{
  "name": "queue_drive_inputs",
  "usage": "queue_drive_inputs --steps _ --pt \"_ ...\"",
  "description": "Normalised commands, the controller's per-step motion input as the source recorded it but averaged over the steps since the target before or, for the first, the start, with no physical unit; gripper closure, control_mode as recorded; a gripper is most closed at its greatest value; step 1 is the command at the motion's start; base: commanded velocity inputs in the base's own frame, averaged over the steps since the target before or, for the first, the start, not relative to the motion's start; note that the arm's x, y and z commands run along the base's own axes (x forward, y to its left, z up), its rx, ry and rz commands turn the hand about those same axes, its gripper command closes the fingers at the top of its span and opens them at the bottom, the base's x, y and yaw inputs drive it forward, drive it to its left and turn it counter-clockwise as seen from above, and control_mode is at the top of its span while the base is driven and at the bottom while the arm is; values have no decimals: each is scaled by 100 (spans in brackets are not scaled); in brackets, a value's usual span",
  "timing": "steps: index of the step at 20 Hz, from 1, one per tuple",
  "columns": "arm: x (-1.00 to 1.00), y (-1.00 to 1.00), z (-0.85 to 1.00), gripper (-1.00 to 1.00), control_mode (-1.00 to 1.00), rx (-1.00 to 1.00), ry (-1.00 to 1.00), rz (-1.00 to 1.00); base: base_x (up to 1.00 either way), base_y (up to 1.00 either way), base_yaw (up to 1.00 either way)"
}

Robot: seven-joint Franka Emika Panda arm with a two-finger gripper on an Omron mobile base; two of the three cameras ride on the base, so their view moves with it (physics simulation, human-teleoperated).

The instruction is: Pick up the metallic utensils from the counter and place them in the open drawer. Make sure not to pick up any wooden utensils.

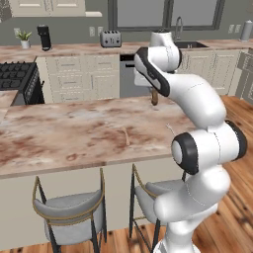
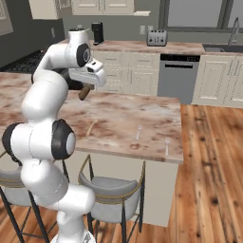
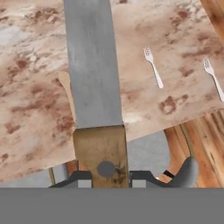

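Observation:
My gripper is shut on the knife. Its brown handle sits between my fingertips and the grey blade runs up the hand view. I hold it in the air above the marbled counter, where the brown handle hangs below the hand. Two silver forks lie on the counter near its right end, also seen as small pale pieces. The pale wooden utensil lies flat mid-counter, partly behind the blade in the hand view. The drawer is out of view.
Two grey stools with brass frames stand under the counter's near edge. Beyond the island runs the back counter with a toaster, a coffee maker and a sink. Wooden floor lies to the right.

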Motion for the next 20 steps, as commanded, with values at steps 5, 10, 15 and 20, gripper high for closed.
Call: queue_drive_inputs --steps 5,10,15,20 --pt "-79 0 -19 100 -100 -3 -10 5 0 0 0" --pt "-70 0 -1 100 -100 0 -3 8 0 0 0" --pt "-82 0 0 100 -100 -1 -4 11 0 0 0" --pt "-61 -6 0 100 -100 -1 -16 15 0 0 0"
